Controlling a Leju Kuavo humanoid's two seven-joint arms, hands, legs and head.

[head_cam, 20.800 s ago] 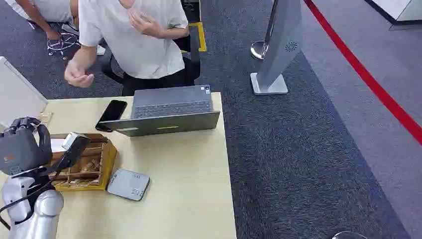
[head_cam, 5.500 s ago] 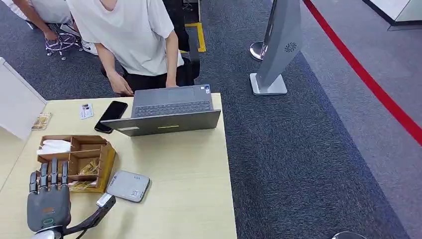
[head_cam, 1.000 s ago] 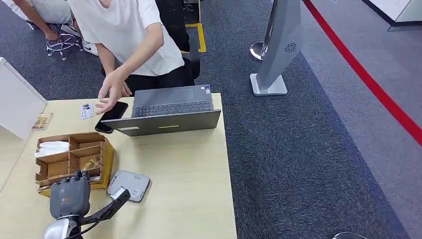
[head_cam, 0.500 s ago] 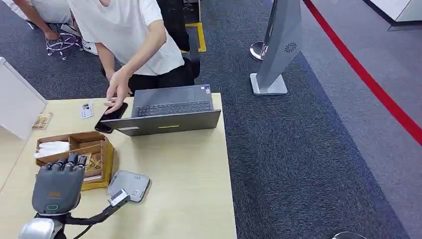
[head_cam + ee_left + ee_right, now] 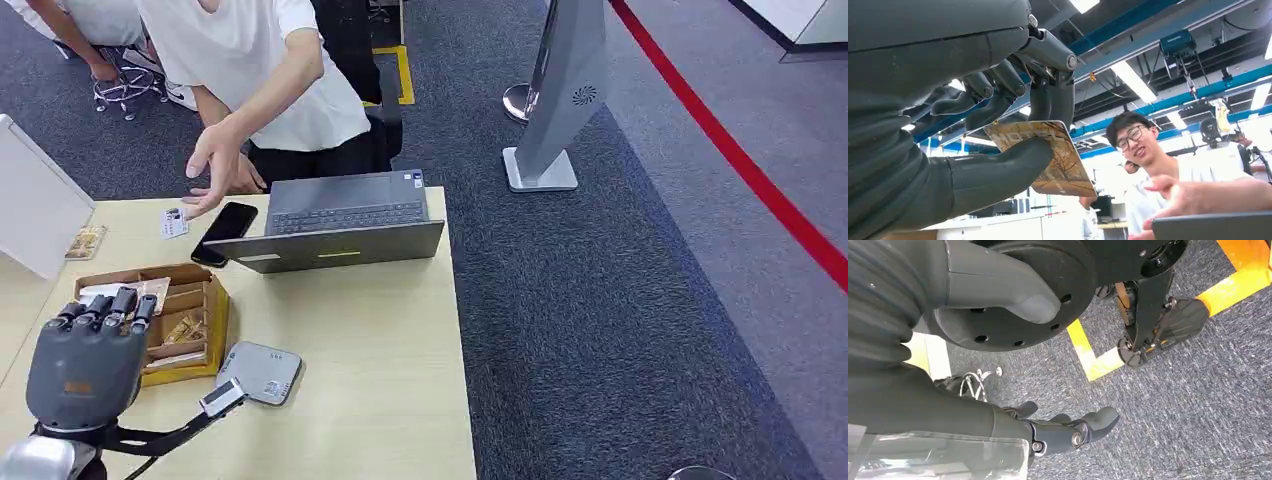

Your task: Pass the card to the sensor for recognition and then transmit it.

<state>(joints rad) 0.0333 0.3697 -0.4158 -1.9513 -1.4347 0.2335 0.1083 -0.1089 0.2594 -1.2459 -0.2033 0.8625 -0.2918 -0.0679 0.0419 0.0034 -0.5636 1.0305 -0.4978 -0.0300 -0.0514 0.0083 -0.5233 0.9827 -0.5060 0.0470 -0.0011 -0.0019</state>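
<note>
From my head camera, the left hand shows only its grey back, raised over the wooden organiser box at the near left of the pale wooden table; what it holds is hidden from there. My left wrist camera settles it: the card, printed in autumn-leaf yellow, is pinched between the thick thumb and the darker fingers, which curl over its upper face. The grey square sensor lies flat on the table just beside the box and the hand, apart from the card.

Across the table, a person in a white shirt stretches an open hand above a black phone and a small white card, next to an open laptop. Dark grey carpet with a red line runs past a silver standing kiosk.

My right wrist camera looks down on carpet and yellow floor tape; the right hand hangs there with fingers loosely curved, apart, holding nothing.
</note>
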